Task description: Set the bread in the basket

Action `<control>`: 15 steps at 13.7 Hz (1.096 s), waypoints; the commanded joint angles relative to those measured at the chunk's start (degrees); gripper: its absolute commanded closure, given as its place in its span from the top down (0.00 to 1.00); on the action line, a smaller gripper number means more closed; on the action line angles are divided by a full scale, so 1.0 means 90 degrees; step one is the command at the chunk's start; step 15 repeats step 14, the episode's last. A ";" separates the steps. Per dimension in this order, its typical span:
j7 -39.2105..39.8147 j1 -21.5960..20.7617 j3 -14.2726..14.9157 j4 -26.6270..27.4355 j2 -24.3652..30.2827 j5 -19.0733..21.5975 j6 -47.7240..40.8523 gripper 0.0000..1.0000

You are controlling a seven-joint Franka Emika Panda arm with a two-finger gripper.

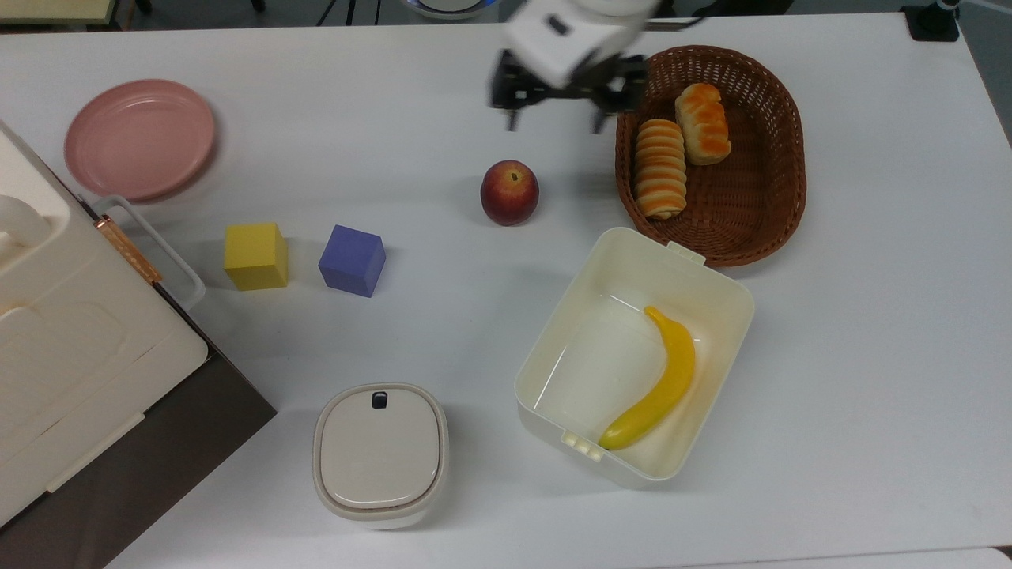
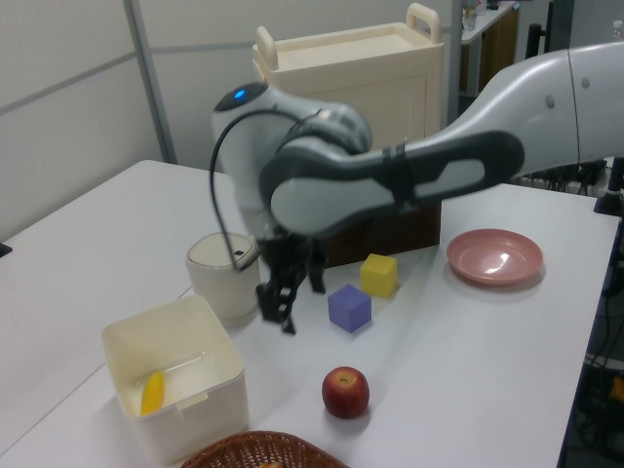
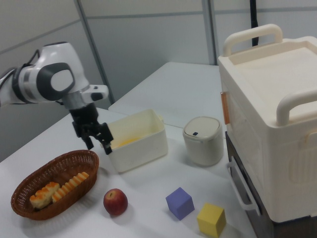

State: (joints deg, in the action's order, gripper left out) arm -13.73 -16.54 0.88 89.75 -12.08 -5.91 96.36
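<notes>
Brown wicker basket [image 1: 759, 221] at the top view's right holds the bread [image 1: 703, 124], lying beside a striped roll [image 1: 660, 167]. So the task looks done. Empty tool [image 1: 556, 120] hangs wide above the bench [image 1: 427, 118], left of the basket.
</notes>
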 commanded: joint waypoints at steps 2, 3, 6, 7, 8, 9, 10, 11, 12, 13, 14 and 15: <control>0.0791 0.0830 -0.0029 0.0096 0.0452 -0.0114 -0.0403 1.00; 0.0967 0.1006 -0.0029 0.0096 0.0521 -0.0114 -0.0433 1.00; 0.1086 0.1387 -0.0029 0.0115 0.0736 -0.0114 -0.0657 1.00; 0.1096 0.1485 -0.0039 0.0125 0.0833 -0.0105 -0.0716 1.00; 0.1096 0.1525 -0.0039 0.0145 0.0921 -0.0085 -0.0697 1.00; 0.1096 0.1622 -0.0030 0.0145 0.0990 -0.0018 -0.0697 1.00; 0.1067 0.1720 -0.0039 0.0145 0.1097 0.0012 -0.0697 1.00; 0.1066 0.1740 -0.0030 0.0154 0.1185 0.0167 -0.0726 1.00; 0.1066 0.1769 -0.0029 0.0154 0.1234 0.0207 -0.0726 1.00; 0.1076 0.1847 -0.0029 0.0154 0.1244 0.0217 -0.0736 1.00; 0.1086 0.1877 -0.0039 0.0145 0.1244 0.0218 -0.0726 1.00; 0.1086 0.1877 -0.0039 0.0145 0.1244 0.0218 -0.0726 1.00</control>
